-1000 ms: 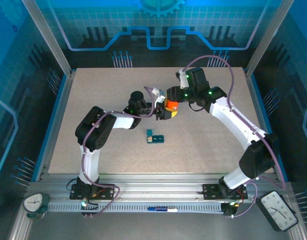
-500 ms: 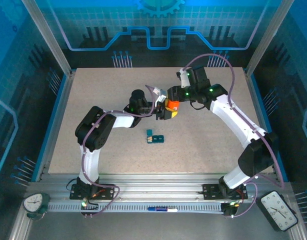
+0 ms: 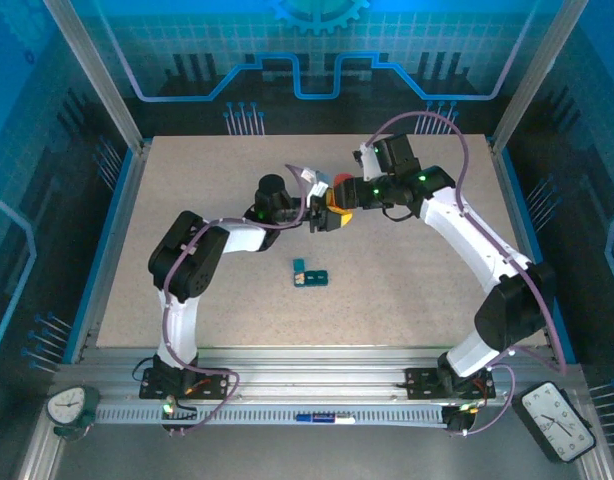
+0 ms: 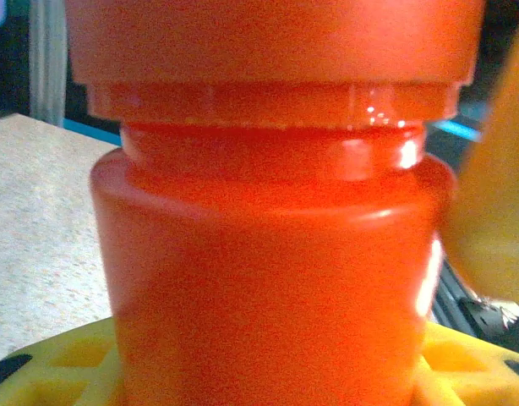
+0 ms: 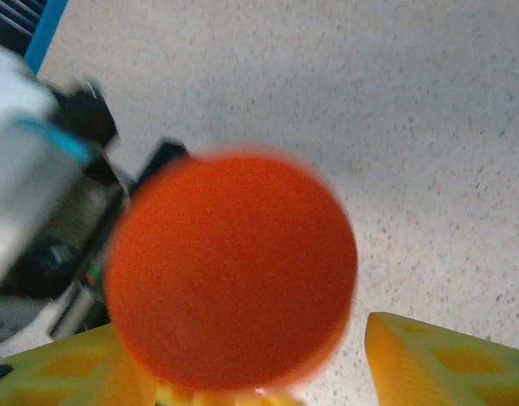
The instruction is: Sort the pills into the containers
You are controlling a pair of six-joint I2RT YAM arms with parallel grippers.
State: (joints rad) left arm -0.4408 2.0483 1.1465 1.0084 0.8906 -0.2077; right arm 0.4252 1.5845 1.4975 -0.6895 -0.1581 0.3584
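An orange bottle [image 3: 340,192] is held upright above the middle of the table, and my left gripper [image 3: 324,216] is shut on its body. In the left wrist view the bottle [image 4: 268,279] is very close, with its cap [image 4: 268,42] on top and a yellow finger [image 4: 57,364] beside it. My right gripper [image 3: 343,190] hovers over the cap [image 5: 230,271], open, and one fingertip [image 5: 445,364] stands clear of the rim. The dark-teal containers [image 3: 310,274] lie on the table nearer the bases. The pills are hidden.
The speckled table [image 3: 187,200] is ringed by an aluminium frame with blue walls. Both arms meet at the bottle above the table's centre. My left gripper's body [image 5: 40,203] sits just beside the cap in the right wrist view.
My right gripper's jaws have spread apart from the cap. My left gripper and the bottle have shifted slightly toward the far side.
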